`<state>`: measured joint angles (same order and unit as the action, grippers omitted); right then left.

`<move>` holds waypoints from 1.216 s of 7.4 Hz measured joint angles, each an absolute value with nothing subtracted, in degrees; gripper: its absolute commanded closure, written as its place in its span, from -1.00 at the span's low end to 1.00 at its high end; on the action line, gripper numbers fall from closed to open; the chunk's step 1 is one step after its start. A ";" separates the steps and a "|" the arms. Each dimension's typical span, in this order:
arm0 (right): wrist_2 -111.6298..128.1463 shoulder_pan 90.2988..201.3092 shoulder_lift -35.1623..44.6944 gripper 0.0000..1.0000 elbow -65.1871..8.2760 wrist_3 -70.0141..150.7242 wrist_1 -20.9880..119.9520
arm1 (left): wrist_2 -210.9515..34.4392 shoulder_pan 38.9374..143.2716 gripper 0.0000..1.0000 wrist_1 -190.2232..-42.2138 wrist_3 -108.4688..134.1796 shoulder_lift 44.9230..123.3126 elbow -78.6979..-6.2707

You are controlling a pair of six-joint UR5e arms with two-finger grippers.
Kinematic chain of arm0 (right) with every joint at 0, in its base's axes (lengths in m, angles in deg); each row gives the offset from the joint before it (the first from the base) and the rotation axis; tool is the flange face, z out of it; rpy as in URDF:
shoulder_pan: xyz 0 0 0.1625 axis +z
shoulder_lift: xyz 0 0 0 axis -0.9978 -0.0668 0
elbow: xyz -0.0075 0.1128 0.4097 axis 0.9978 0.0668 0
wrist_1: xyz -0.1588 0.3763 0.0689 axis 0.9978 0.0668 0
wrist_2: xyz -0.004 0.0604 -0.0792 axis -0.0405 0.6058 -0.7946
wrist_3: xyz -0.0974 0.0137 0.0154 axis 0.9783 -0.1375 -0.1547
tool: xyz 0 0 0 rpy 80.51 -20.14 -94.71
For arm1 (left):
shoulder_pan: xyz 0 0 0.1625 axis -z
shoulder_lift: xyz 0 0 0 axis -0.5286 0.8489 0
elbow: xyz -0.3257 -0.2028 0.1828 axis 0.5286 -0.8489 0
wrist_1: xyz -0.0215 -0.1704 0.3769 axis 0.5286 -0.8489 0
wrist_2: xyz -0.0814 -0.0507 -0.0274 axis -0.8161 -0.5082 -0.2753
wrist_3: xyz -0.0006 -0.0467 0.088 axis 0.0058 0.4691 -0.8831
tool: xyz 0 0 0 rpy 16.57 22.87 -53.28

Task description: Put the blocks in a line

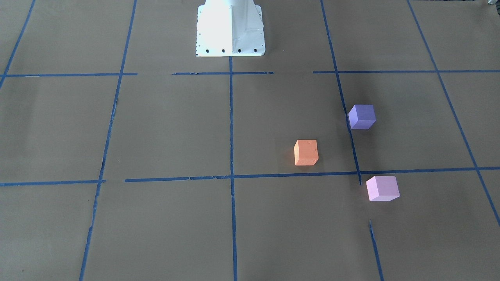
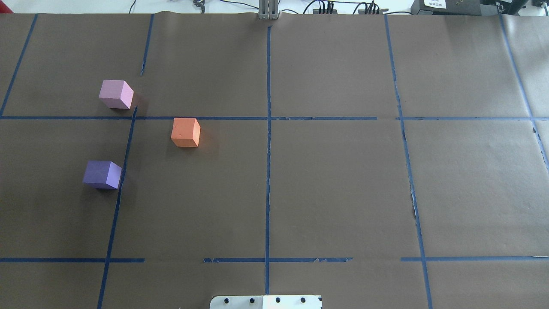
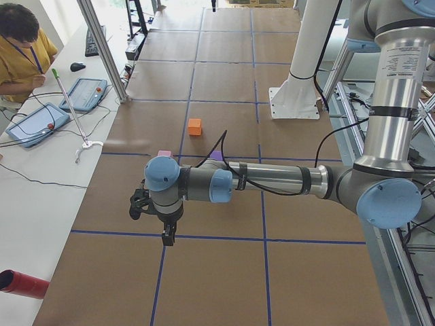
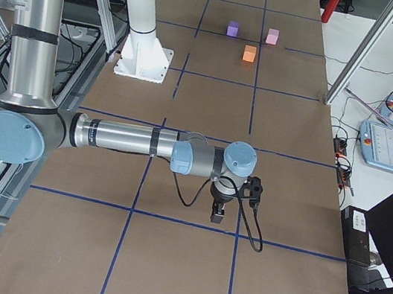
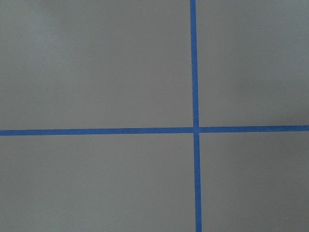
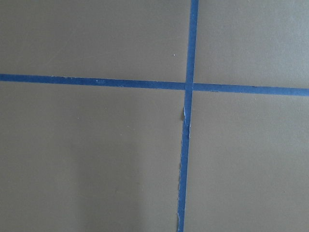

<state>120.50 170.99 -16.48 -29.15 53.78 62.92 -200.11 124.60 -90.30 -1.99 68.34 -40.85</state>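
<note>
Orange block, violet block and pink block sat on the tabletop, well away from left jaws and right jaws, whose opening could not be told.

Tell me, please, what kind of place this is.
Probably a robotics lab: the left arm reaches over a paper-covered table gridded with blue tape, and an operator sits beside control tablets.

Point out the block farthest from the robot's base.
The pink block. It alone lies beyond the cross tape line; the orange block and the purple block sit on the robot's side of it.
</note>
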 measured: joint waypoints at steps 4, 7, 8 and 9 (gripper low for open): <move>120.50 170.99 -16.48 -1.00 -29.15 53.78 62.93 | -200.02 124.63 -1.00 -90.37 1.33 68.33 -41.31; 120.50 170.99 -16.48 -1.00 -29.15 53.78 62.99 | -200.05 124.73 -1.00 -90.42 1.18 68.10 -42.64; 120.50 170.99 -16.48 -1.00 -29.15 53.78 62.98 | -200.16 124.73 -0.99 -90.47 0.86 67.41 -43.55; 120.50 170.99 -16.48 -1.00 -29.15 53.78 62.94 | -200.13 124.69 -0.98 -90.73 -0.38 66.97 -43.86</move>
